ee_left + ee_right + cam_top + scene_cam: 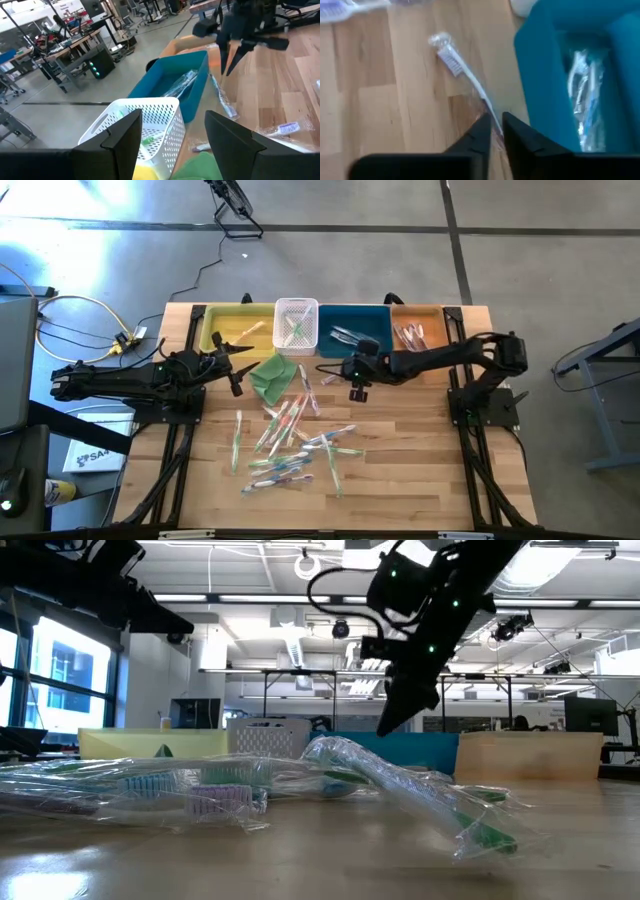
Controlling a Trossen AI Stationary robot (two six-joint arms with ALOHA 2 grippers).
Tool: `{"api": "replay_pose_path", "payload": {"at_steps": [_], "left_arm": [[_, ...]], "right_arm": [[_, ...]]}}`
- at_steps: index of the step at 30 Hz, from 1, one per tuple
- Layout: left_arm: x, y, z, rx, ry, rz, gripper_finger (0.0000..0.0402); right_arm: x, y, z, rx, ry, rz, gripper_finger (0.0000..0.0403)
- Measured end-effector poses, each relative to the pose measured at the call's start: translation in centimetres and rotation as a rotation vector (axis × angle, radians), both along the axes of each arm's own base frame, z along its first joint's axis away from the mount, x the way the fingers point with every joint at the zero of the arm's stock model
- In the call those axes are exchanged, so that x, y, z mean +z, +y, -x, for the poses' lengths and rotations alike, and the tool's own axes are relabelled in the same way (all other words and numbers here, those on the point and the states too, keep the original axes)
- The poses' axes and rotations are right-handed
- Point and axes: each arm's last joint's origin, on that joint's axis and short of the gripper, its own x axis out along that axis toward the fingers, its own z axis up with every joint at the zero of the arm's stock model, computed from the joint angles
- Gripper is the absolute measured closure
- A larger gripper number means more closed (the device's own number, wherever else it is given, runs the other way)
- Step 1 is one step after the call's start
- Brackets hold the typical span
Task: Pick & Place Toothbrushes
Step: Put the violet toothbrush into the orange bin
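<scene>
Many toothbrushes [290, 442] lie scattered at centre of surface [420, 480]; colour-sorted bins line upper edge. Right tool [358, 392] sits beside blue bin [352, 332], fingers nearly together pinching white brush [462, 70], likely for that bin. Left tool [238, 365], fingers apart, waits near green cloth [273, 375].

Grey concrete floor [330, 205] surrounds the light wooden tabletop [400, 470], crossed by dark seams. Loose cables [75, 315] lie at nine o'clock of the tabletop. Beyond the far edge: open workshop, ceiling strip lights [250, 598], bright windows [60, 670] at nine o'clock, metal-framed workbenches [75, 45].
</scene>
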Motion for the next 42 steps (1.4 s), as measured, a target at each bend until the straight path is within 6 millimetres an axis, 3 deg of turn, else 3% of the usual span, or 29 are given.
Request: {"api": "replay_pose_path", "payload": {"at_steps": [4,17,24,34,42], "left_arm": [[0.0,0.0,0.0,0.0,0.0,0.0,0.019],[-0.1,0.0,0.0,0.0,0.015,0.001,0.019],[-0.2,0.0,0.0,0.0,0.018,0.001,0.019],[-0.2,0.0,0.0,-0.001,0.019,0.006,0.019],[-0.2,0.0,0.0,-0.003,0.015,0.018,0.019]], "right_arm": [[-1.1,-0.6,-0.5,-0.033,0.011,0.029,0.0398],[-3.7,-1.3,-1.4,-0.066,0.026,0.034,0.0401],[-3.7,-1.9,-1.5,-0.152,0.01,0.123,0.0401],[-4.7,-2.4,-0.6,-0.174,0.079,-0.013,0.0401],[-4.8,-0.7,-0.5,-0.169,0.088,-0.144,0.0401]]}}
